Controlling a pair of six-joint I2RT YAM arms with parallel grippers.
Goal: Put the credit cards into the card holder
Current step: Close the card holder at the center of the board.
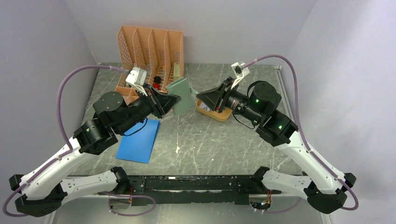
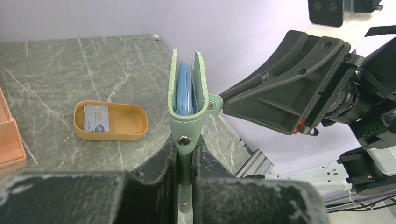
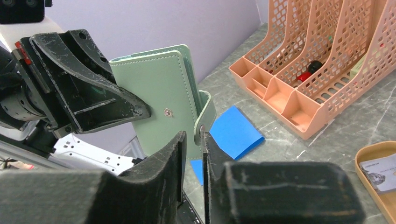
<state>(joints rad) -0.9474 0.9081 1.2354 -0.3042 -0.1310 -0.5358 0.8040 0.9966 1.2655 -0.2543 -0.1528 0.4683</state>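
Left gripper (image 2: 186,151) fingers press shut on the sage-green card holder (image 2: 187,119), held above the grey marbled table (image 1: 210,144) between pale walls. The right gripper (image 3: 194,140) brackets its snap tab; whether it pinches is unclear. One credit card (image 2: 96,117) lies in the yellow tray (image 2: 135,123) mid-table. Only the left wrist view shows the holder's blue pockets.

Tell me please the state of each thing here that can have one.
card holder: held upright in the air, slightly open, snap tab undone.
left gripper: shut on the card holder.
right gripper: jaws narrow around the snap tab, grip uncertain.
credit card: lying flat in the yellow tray.
blue pad: lying flat.
orange file organizer: standing upright.
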